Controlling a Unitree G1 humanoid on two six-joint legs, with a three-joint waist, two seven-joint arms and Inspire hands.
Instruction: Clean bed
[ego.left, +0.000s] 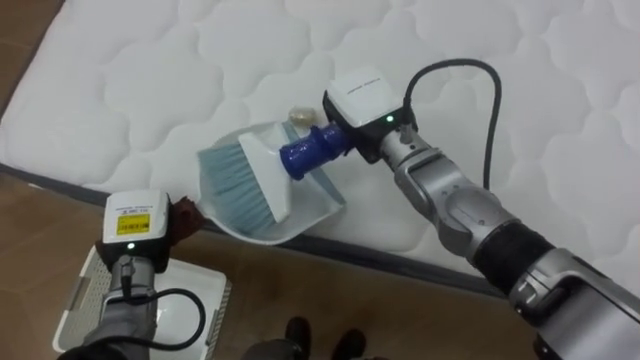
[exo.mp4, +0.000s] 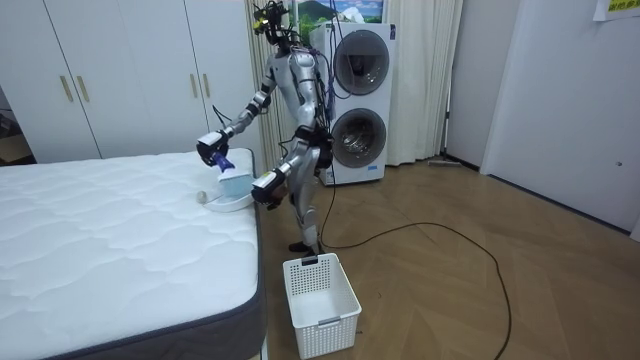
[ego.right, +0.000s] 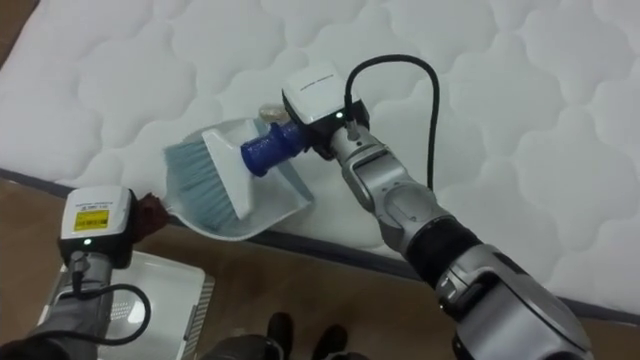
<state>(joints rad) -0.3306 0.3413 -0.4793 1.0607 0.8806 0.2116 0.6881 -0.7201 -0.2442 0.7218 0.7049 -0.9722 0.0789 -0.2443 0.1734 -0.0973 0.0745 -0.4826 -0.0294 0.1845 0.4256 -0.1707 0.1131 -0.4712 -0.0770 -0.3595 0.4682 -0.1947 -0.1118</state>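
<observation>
Standing at the edge of the bed (ego.left: 200, 60), with stacked laundry machines (exo.mp4: 358, 105) behind it in the room view, the robot grips the blue handle of a brush (ego.left: 265, 175) in its right hand (ego.left: 375, 120). The handle runs straight into the grasp, but the fingers are largely hidden under the white box on the back of the hand. The pale blue bristles rest inside a light dustpan (ego.left: 310, 205) that lies on the quilted mattress at its near border. A small yellowish object (ego.left: 299, 113), too small to identify, sits just beyond the pan's far rim. The left hand (ego.left: 135, 225) shows at the lower left, beside the pan, its fingers concealed, so I cannot tell whether it grips anything. A dark red shape (ego.left: 185, 218) next to it is unclear. A white basket (ego.left: 195, 290) stands on the wooden floor below, partly cut off.
</observation>
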